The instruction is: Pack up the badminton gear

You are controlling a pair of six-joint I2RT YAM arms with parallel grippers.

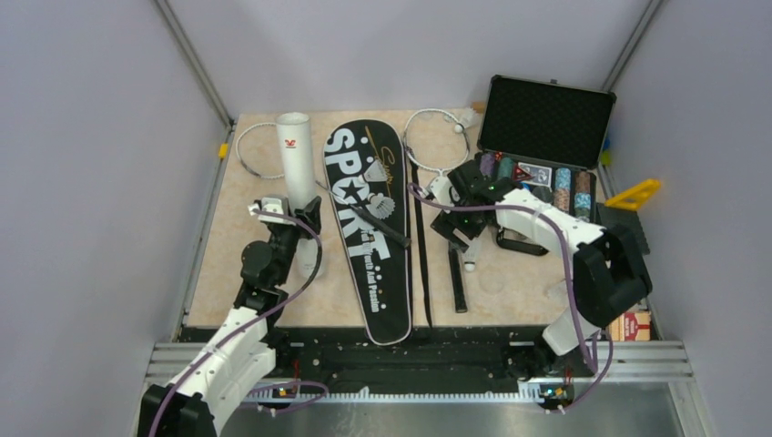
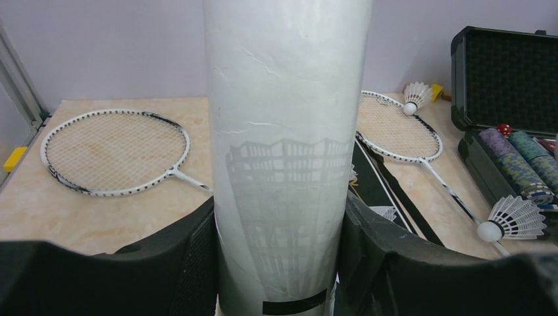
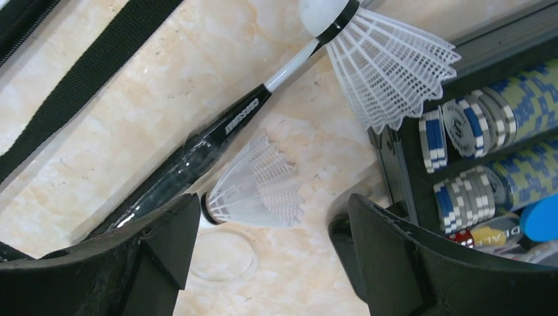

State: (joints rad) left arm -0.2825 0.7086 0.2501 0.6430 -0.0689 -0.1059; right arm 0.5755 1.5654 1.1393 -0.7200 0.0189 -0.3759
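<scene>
A: The left end effector (image 2: 279, 237) is clamped tight on the upright white tube (image 2: 286, 131), a finger pressed to each side.
B: The right end effector (image 3: 273, 224), fingers apart, hovers over a shuttlecock (image 3: 256, 191) lying on the surface (image 3: 131, 131) beside a racket handle (image 3: 224, 125).
A: Between the arms lies the black "SPORT" bag (image 1: 369, 228). Farther back, a racket head (image 2: 115, 151) sits left of the tube and a second racket head (image 2: 398, 128) right of the bag.

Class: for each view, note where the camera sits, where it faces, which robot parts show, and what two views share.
Top external: high behind the robot, looking down at the table; both arms show.
Left wrist: level toward the far wall; left gripper grips the white tube.
Right wrist: down at a shuttlecock; right gripper open.
Shared: white tube, top and left wrist.
</scene>
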